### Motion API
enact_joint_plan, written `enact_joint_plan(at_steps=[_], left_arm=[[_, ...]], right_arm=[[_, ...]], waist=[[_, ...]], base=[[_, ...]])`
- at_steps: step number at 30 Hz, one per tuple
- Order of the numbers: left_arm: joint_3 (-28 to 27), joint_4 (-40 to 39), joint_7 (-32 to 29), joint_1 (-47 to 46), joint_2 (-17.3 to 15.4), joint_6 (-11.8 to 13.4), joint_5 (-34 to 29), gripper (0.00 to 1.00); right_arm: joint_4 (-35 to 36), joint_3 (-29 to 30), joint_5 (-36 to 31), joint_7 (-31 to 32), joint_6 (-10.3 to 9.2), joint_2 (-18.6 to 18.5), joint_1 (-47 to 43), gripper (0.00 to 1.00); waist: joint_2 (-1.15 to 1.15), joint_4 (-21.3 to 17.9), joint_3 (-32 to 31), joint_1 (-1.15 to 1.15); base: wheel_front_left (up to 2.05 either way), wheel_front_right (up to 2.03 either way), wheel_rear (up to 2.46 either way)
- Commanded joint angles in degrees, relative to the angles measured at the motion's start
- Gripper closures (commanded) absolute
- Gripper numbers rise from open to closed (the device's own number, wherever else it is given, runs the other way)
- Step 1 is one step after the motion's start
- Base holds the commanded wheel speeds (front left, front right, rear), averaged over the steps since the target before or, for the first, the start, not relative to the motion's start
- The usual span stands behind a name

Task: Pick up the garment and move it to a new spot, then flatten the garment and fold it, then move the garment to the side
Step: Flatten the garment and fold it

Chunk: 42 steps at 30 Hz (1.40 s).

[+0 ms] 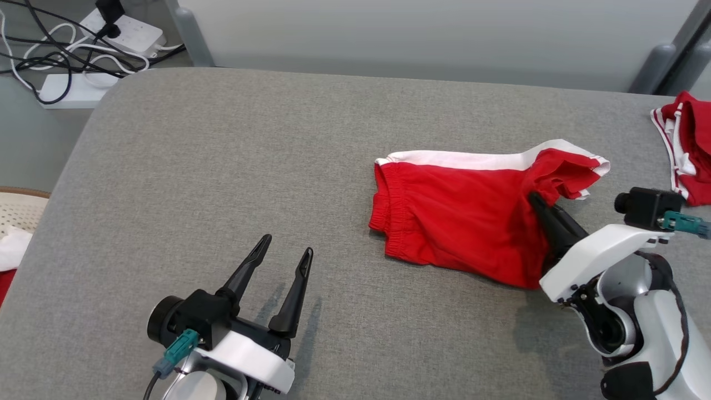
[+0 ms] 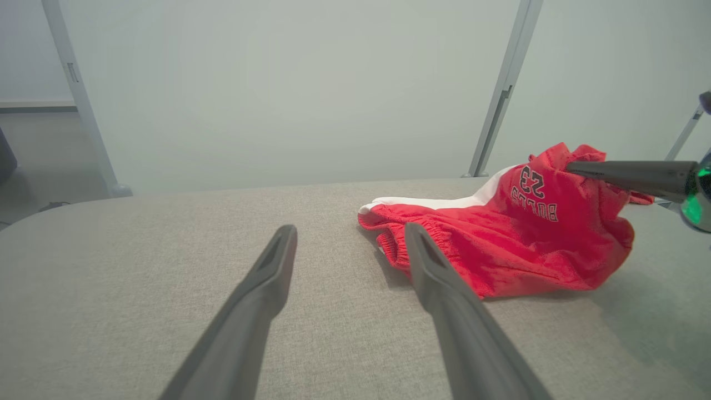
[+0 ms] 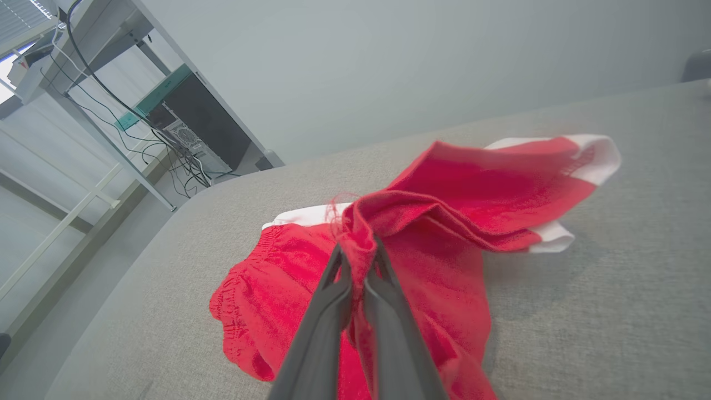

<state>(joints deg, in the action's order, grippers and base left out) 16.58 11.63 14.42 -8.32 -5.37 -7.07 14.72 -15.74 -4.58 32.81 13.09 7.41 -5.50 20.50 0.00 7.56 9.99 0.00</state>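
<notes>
Grey fabric covers the one tabletop (image 1: 222,166), with two grippers nearest. The left gripper (image 1: 287,244) sits at the near left over bare cloth, fingers spread wide and holding nothing. The right gripper (image 1: 535,198), at the near right, is clenched on a pinch of red fabric at the leg end of the shorts (image 1: 455,211), raising that fold off the surface. This pair of shorts, red with a white side stripe, lies right of centre, waistband towards the left. Farther off, at the right edge, lies a second garment (image 1: 691,144), red and white. Beyond the far left corner, two white power strips (image 1: 125,28) sit among tangled cables (image 1: 55,61).
</notes>
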Motion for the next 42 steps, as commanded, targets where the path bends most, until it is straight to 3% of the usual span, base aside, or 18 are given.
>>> enact_joint_plan(at_steps=[1,8,15,26,27,28,36,42], left_arm=[[-1.39,-1.14,0.58,-0.99,-0.9,-0.42,0.73,0.0],[-0.34,-0.96,0.58,-0.68,-0.63,-0.42,1.11,0.0],[0.84,-0.59,0.58,-0.47,-0.3,-0.42,1.8,0.0],[0.78,-0.73,0.58,-0.4,-0.03,-0.42,1.83,0.0],[0.79,-0.78,0.58,-0.5,0.01,-0.42,1.81,0.0],[0.8,-0.82,0.58,-0.56,0.04,-0.42,1.79,0.0],[-0.14,-0.96,0.58,-0.53,0.13,-0.42,1.58,0.0],[-0.95,-0.89,0.58,-0.37,0.08,-0.42,1.05,0.0]], right_arm=[[1.1,-2.15,-0.18,-0.24,0.08,0.49,1.09,1.0],[-2.92,-6.54,0.36,-0.59,0.08,1.74,5.43,1.0],[-11.63,-9.25,0.63,0.2,0.08,2.21,9.51,1.0],[-17.39,-15.57,2.3,-2.87,0.08,2.51,12.54,1.0],[-18.05,-15.91,2.31,-3.05,0.08,2.52,12.9,0.79],[-18.62,-16.09,2.38,-3.37,0.08,2.54,13.21,0.03],[-16.88,-18.39,2.2,-10.39,0.08,2.28,15.01,0.0],[-13.38,-19.33,0.08,-14.63,0.08,-0.58,13.8,0.0]], waist=[[0.0,1.21,-0.34,0.0],[0.0,4.89,-0.47,0.0],[0.0,8.5,-0.27,0.0],[0.0,8.93,0.46,0.0],[0.0,8.87,0.56,0.0],[0.0,8.83,0.64,0.0],[0.0,7.38,0.48,0.0],[0.0,5.17,-0.1,0.0]], base=[[0.0,0.0,0.0],[0.0,0.0,0.0],[0.0,0.0,0.0],[0.0,0.0,0.0],[0.0,0.0,0.0],[0.0,0.0,0.0],[0.0,0.0,0.0],[0.0,0.0,0.0]])
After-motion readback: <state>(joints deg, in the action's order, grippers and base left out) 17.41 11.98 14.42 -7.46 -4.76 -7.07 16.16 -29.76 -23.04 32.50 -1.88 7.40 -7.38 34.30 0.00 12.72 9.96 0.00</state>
